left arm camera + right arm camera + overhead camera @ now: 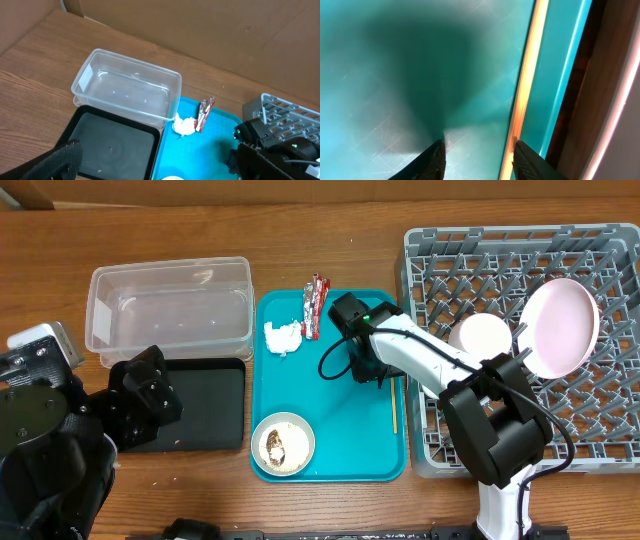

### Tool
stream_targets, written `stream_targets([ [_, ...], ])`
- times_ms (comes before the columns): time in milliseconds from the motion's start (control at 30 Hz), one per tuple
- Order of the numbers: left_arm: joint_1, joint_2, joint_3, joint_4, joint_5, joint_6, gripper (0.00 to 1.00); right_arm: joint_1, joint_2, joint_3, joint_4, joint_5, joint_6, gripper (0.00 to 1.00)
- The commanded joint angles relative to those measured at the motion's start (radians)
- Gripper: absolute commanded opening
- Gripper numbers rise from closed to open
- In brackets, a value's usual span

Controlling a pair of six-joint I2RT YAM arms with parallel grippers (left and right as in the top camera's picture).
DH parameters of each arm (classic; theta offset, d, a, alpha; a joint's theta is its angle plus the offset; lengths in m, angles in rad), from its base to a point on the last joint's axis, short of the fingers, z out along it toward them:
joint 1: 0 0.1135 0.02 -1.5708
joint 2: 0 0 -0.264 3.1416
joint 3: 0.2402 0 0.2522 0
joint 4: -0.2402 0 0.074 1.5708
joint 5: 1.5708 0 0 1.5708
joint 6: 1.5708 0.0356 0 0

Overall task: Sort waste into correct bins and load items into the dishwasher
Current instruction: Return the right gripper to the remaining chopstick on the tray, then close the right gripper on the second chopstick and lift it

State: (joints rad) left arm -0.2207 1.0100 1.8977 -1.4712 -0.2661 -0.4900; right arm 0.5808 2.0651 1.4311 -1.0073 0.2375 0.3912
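Note:
My right gripper [374, 372] [479, 155] is open and low over the teal tray [340, 405]. Its right finger is by a wooden chopstick [394, 405] [526, 85] that lies along the tray's right edge. A crumpled white tissue [282, 337] [184, 125] and a red-and-silver wrapper [314, 305] [204, 113] lie at the tray's far end. A grey-rimmed bowl [283, 444] with food scraps stands at its near end. My left gripper [150, 392] [160, 167] is open and empty over the black tray [210, 405] [115, 142]. The clear tub [170, 310] [127, 90] stands behind it. I see no white cup.
The grey dish rack [600, 420] [285, 107] stands to the right of the teal tray. It holds an upright pink plate [560, 325] and a pink bowl [480, 335]. The right arm reaches from the table's near edge over the rack's left side.

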Motion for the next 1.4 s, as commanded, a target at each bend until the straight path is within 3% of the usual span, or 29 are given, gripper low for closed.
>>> stream_targets([
  [0, 0.007, -0.002, -0.002, 0.002, -0.003, 0.022, 1.00, -0.005, 0.022, -0.038, -0.008, -0.137, -0.001, 0.46],
  [233, 0.007, -0.002, -0.002, 0.001, -0.003, 0.022, 1.00, -0.005, 0.022, -0.038, -0.001, -0.205, -0.026, 0.42],
  [300, 0.007, -0.002, -0.002, 0.001, -0.003, 0.022, 1.00, -0.004, 0.022, -0.037, -0.006, -0.146, -0.027, 0.38],
  [467, 0.007, -0.002, -0.002, 0.001, -0.003, 0.022, 1.00, -0.004, 0.022, -0.028, -0.041, 0.040, -0.024, 0.39],
  [667, 0.007, -0.002, -0.002, 0.001, -0.003, 0.022, 1.00, -0.004, 0.022, -0.029, -0.044, 0.091, -0.024, 0.39],
  [1000, 0.007, -0.002, -0.002, 0.001, -0.003, 0.022, 1.00, -0.019, 0.023, -0.067, 0.037, -0.171, -0.028, 0.40],
  [1367, 0.007, -0.002, -0.002, 0.001, -0.003, 0.022, 1.00, -0.019, 0.022, -0.077, 0.009, -0.172, -0.053, 0.33],
])
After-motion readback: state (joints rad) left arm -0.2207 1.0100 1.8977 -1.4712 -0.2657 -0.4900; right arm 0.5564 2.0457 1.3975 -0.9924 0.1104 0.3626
